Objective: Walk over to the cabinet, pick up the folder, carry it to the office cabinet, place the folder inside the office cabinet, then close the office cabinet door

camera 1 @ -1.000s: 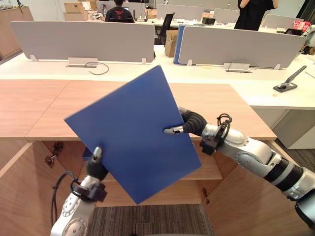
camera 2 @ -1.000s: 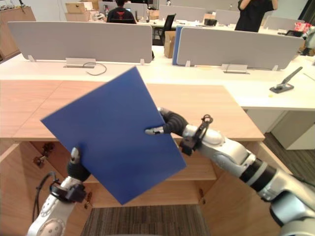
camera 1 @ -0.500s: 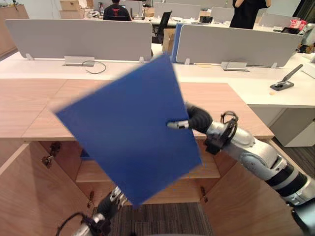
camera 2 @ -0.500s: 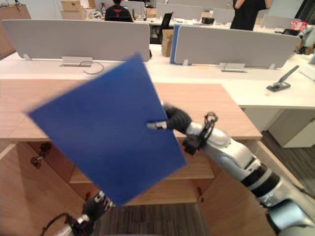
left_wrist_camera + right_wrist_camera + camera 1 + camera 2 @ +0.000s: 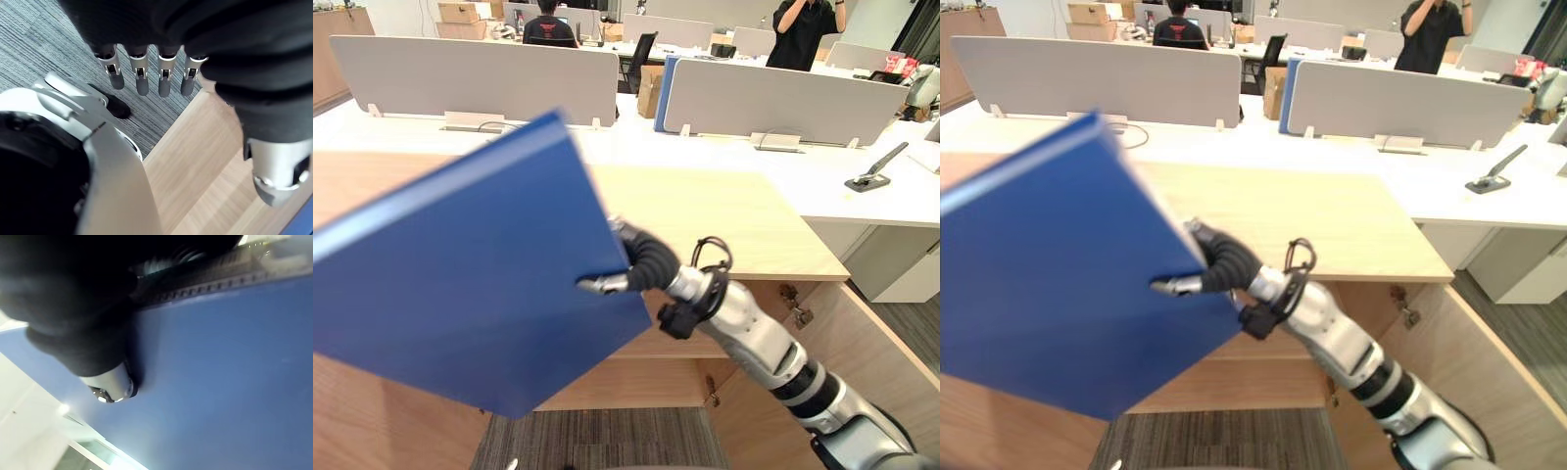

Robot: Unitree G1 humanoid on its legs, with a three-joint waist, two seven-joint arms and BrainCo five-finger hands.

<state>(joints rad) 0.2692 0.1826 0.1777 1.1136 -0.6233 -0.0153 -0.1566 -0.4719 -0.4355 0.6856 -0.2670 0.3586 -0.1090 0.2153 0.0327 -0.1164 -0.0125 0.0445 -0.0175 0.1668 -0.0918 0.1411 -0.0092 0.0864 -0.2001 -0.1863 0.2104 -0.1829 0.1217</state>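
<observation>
The flat blue folder (image 5: 470,284) pinched in the right hand (image 5: 644,264) looks smooth and matt — plastic or coated card, hard to tell. Behind that hand, the light wooden cabinet top (image 5: 724,220) shows satin grain. Below the left hand (image 5: 141,78) lies grey ribbed carpet (image 5: 39,44) — coarse.

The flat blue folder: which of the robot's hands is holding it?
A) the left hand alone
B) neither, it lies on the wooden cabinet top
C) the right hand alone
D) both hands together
C: the right hand pinches the flat blue folder at its edge, while the left hand hangs with straight fingers over the grey carpet, holding nothing.
</observation>
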